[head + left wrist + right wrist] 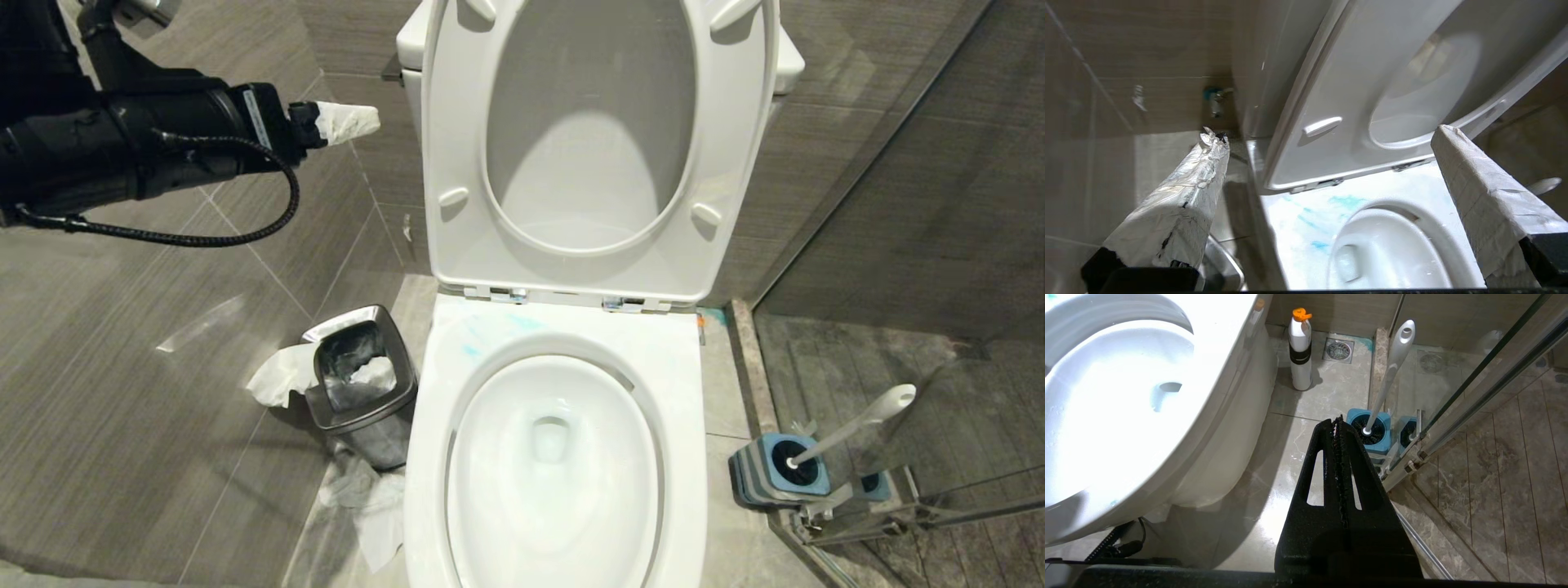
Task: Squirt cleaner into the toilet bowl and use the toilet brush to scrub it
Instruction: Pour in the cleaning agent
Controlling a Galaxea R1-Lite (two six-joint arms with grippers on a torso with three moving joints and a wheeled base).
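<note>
Overhead, head view shows toilet bowl (555, 457) centre frame w/ seat (588, 147) and lid up against the tank. Pale blue cleaner (498, 331) smeared on back-left of the rim, just below the hinges. Left tool (347, 122) up at left of the raised seat, well above the floor, fingers wrapped in white; spread not clear from that angle. Steel bin (363, 384) w/ white paper (282, 376) just left of bowl. Toilet brush (857, 429) standing tilted in blue holder (775, 474) on floor right of bowl, by glass shower panel.

Left wrist view alone settles the left tool (1331, 134): wrapped fingers (1180, 204) wide apart, released, nothing between them. Also gives cleaner (1331, 208) closer, as streaks and patches on rim, plus a wall valve (1216, 100) beside tank.

Right wrist view only: right tool (1338, 428) clenched, black fingers pressed together, empty, low beside bowl (1126, 408) and pointing toward brush (1392, 371) and holder (1372, 435), not touching either. Adds white bottle w/ orange cap (1300, 351) and floor drain (1338, 350) behind.
</note>
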